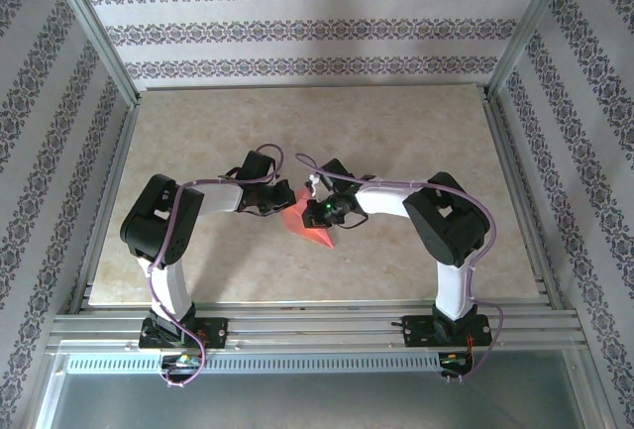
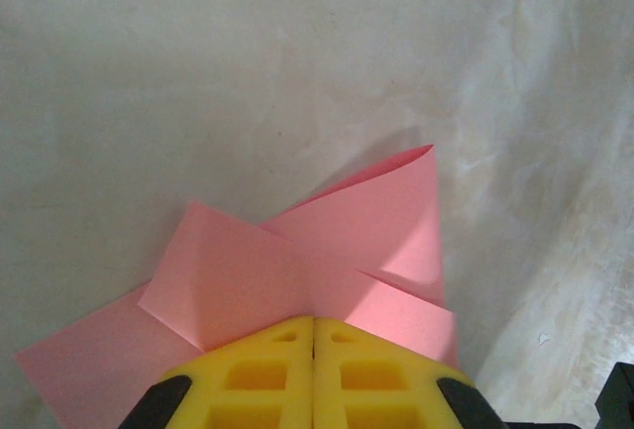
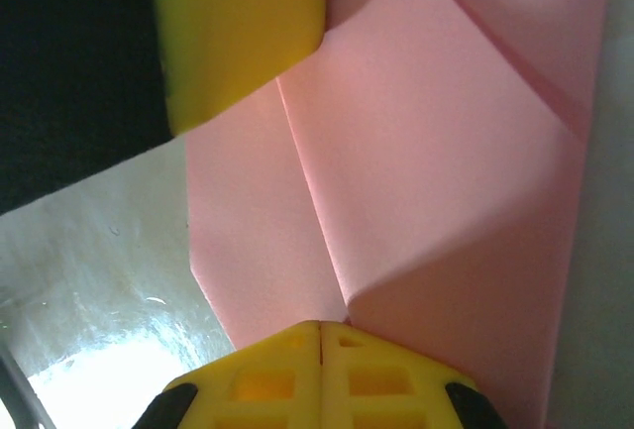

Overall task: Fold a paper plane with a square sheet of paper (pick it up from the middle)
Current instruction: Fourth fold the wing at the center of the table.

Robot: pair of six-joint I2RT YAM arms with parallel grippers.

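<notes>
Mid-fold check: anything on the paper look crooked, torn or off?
No tear shows. The pink paper sheet, at the shut tips of the left gripper and right gripper, looks uneven: its flaps cross askew, and one bows up off the table.

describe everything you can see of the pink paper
The paper is thin, matte salmon-pink and partly folded: overlapping flaps with sharp creases, one flap curling up. It is over the middle of the table, with a corner pointing toward the near edge. The left claw and right claw are both shut on top of it, from opposite sides.
</notes>
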